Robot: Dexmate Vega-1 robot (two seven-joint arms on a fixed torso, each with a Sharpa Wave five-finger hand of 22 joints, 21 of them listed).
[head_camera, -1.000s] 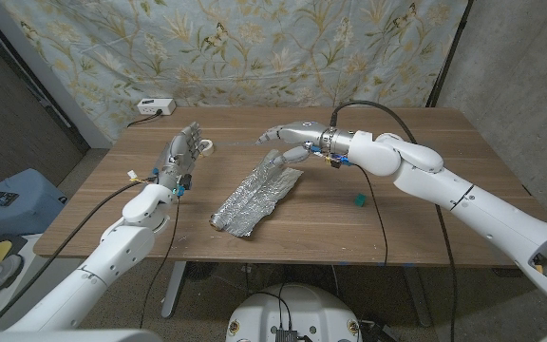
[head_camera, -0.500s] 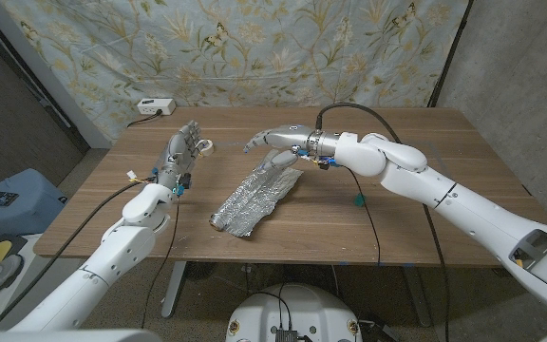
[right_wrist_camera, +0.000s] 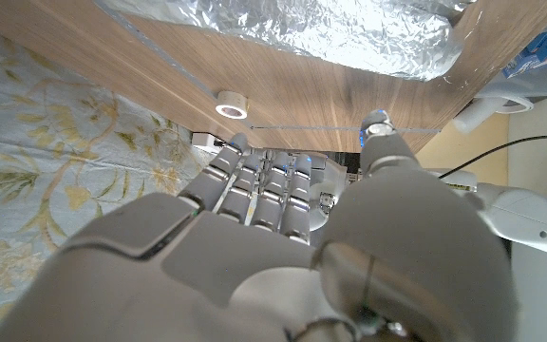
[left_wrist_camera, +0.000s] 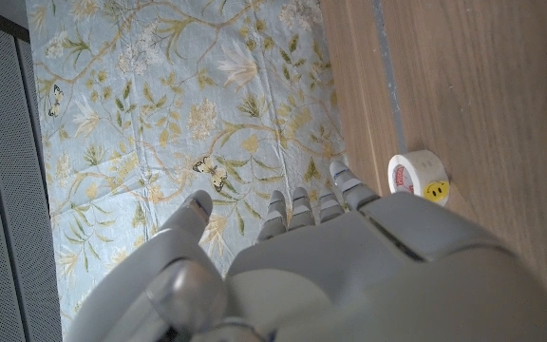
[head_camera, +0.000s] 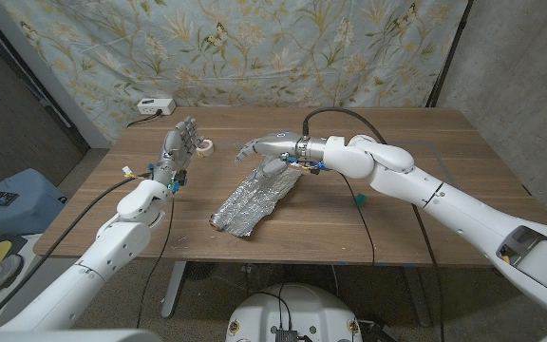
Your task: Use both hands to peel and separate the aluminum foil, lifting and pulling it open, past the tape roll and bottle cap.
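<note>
fingers: right hand (head_camera: 259,148) spread, empty, above foil (head_camera: 254,199); left hand (head_camera: 180,141) spread, empty

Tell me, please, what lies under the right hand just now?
The far end of the foil lies under the right hand, on the table. The fingers do not touch it.

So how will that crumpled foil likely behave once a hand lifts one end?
The foil looks thin and creased, so it probably bends and sags rather than staying stiff. It seems light for its size, so it may slide across the table when tugged.
</note>
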